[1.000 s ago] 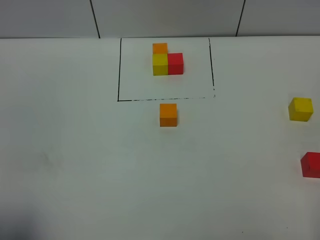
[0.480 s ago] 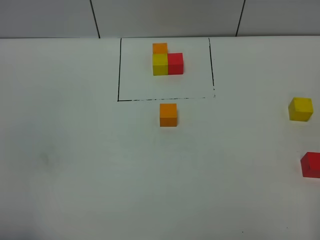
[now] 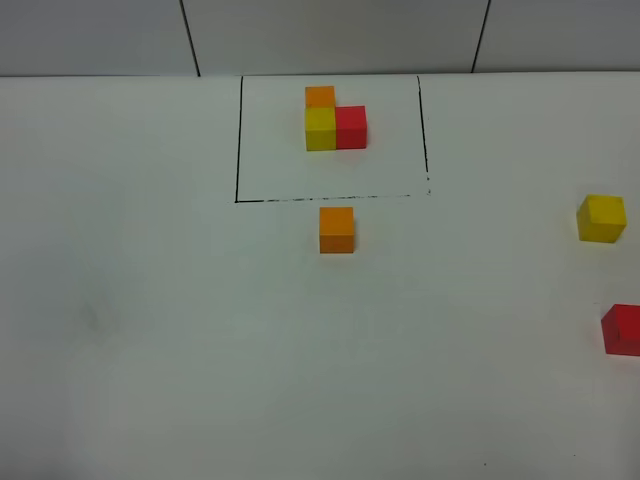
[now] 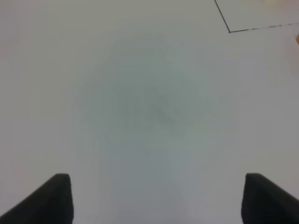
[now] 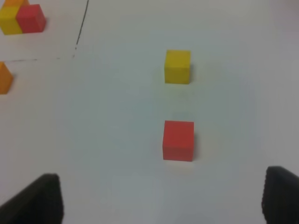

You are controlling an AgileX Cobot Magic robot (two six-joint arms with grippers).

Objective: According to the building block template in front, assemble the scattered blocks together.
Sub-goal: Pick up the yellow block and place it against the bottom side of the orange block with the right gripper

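The template [image 3: 335, 125] is an L of orange, yellow and red cubes inside a thin black rectangle at the back middle; it also shows in the right wrist view [image 5: 22, 19]. A loose orange cube [image 3: 337, 229] sits just in front of the frame. A loose yellow cube [image 3: 601, 218] and a loose red cube [image 3: 622, 329] lie at the far right, also seen from the right wrist as the yellow cube [image 5: 177, 66] and the red cube [image 5: 178, 140]. My left gripper [image 4: 156, 198] is open over bare table. My right gripper [image 5: 161, 198] is open, short of the red cube.
The white table [image 3: 200, 340] has a grey panelled wall [image 3: 330, 35] behind it. A corner of the black frame line [image 4: 230, 31] shows in the left wrist view. Neither arm shows in the exterior view.
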